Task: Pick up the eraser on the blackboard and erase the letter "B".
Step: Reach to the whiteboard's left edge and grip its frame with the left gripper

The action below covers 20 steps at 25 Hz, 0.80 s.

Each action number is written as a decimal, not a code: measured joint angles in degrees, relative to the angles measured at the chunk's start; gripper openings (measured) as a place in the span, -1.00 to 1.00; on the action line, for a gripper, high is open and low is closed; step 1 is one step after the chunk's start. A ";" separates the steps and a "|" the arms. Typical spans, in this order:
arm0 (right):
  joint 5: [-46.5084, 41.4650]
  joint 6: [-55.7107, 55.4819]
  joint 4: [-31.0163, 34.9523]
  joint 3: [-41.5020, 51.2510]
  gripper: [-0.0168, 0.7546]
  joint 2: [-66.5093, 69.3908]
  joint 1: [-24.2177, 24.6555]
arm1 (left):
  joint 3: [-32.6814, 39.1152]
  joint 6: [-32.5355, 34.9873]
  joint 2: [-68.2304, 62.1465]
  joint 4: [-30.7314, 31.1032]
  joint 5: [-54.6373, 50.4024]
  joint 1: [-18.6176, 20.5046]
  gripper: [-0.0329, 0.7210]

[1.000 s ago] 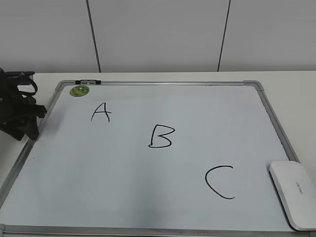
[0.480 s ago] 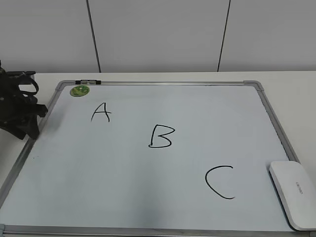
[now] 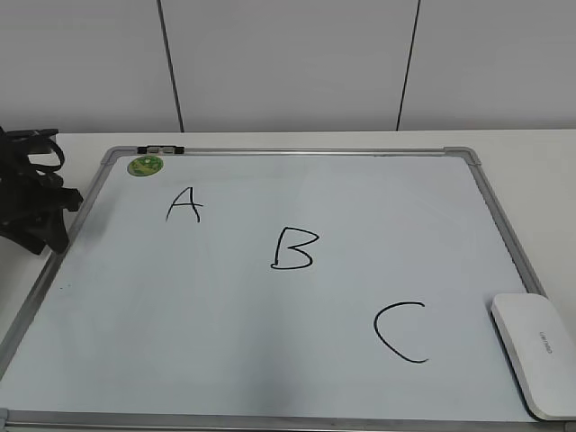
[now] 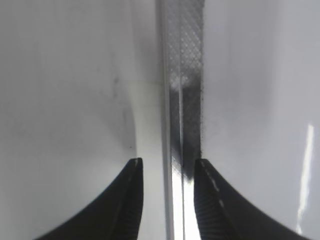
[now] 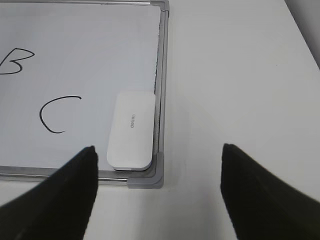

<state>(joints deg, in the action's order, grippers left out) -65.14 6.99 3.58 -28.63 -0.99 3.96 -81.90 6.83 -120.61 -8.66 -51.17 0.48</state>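
Eraser [image 3: 534, 354] lies at the blackboard's [image 3: 270, 360] five-o'clock corner, untouched; right gripper [image 5: 157, 165] spread wide above it. Letter "B" [image 3: 295, 248] sits centre. Left gripper [image 4: 165, 172], narrowly parted, straddles the nine-o'clock frame

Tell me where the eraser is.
The eraser lies flat in the blackboard's lower right corner in the exterior view, against the frame, just right of the letter C.
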 joint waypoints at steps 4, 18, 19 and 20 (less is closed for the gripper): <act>0.00 0.00 0.00 0.00 0.56 0.00 0.00 | 0.00 0.41 0.00 -0.27 0.00 0.00 -0.27; 0.00 0.00 0.00 0.00 0.56 0.00 0.00 | -0.12 0.54 -1.10 -0.62 0.73 0.00 -0.28; 0.00 0.00 0.00 0.00 0.56 0.00 0.00 | -0.21 0.54 -1.20 -0.62 0.62 0.00 -0.29; 0.00 0.00 0.00 0.00 0.56 0.00 0.00 | -0.37 0.54 -1.44 -0.74 0.48 0.00 -0.34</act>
<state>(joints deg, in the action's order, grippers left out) -65.14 6.99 3.58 -28.63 -0.99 3.96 -82.27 7.38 -122.05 -9.41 -50.69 0.48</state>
